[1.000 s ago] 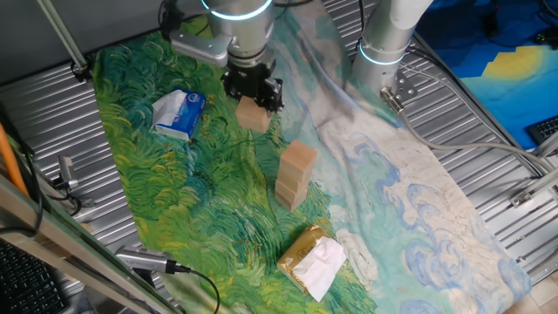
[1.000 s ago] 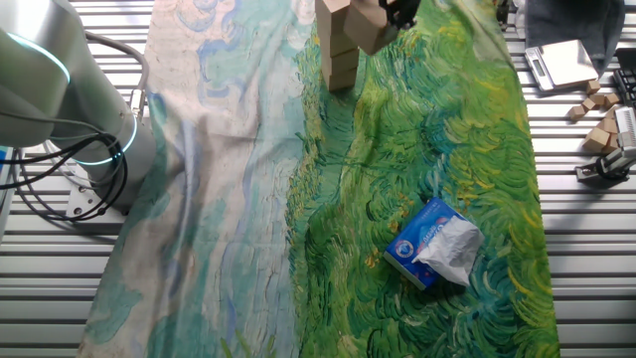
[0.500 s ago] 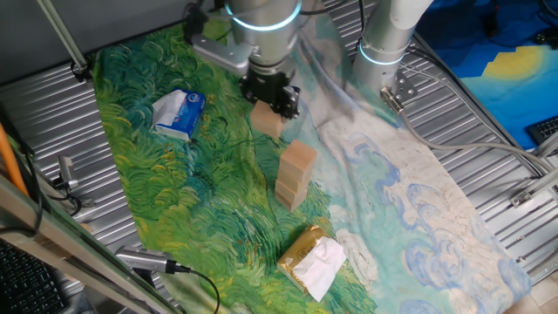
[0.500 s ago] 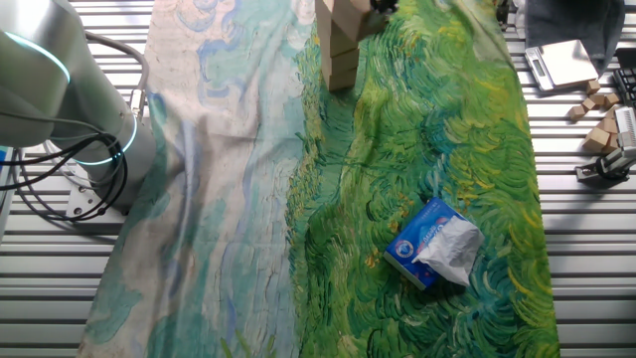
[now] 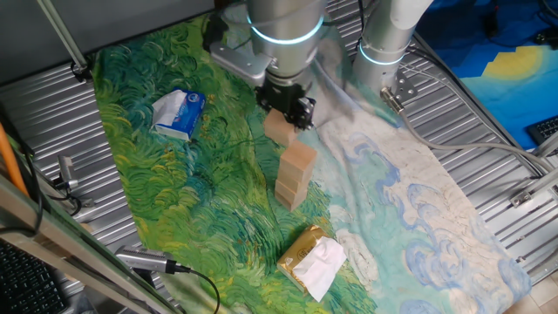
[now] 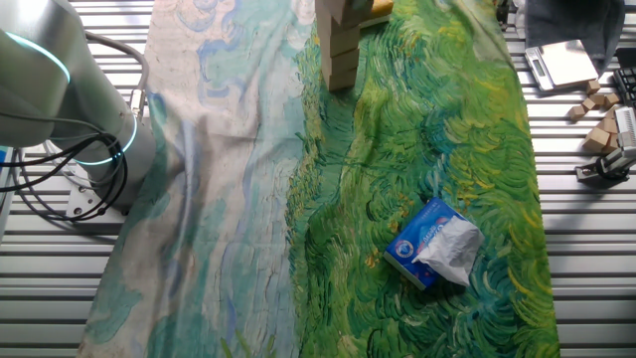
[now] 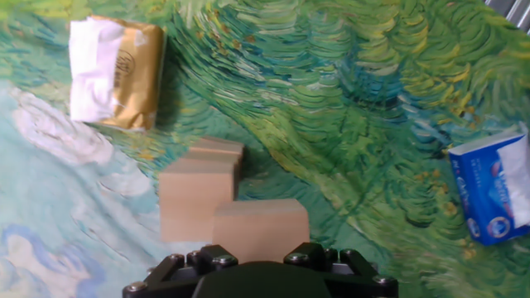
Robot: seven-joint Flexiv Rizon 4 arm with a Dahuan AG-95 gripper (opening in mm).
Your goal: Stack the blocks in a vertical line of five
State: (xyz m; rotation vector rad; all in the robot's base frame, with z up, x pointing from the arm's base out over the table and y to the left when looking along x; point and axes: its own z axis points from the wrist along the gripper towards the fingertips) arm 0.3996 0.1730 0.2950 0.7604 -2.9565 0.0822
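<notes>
My gripper is shut on one light-brown wooden block and holds it in the air, just above and slightly left of the top of a short stack of blocks on the painted cloth. In the hand view the held block sits between my fingers, partly overlapping the stack's top block; a lower block peeks out behind it. The gripper body fills the bottom edge. The other fixed view shows the stack cut off at the top edge.
A blue-and-white packet lies left of the stack on the cloth. A yellow-and-white packet lies in front of it. Loose wooden blocks lie on the metal table beside the cloth. A second arm's base stands behind.
My gripper has carried the held block to the right and toward the stack. It now hangs close over the stack's top. The stack and packets have not moved.
</notes>
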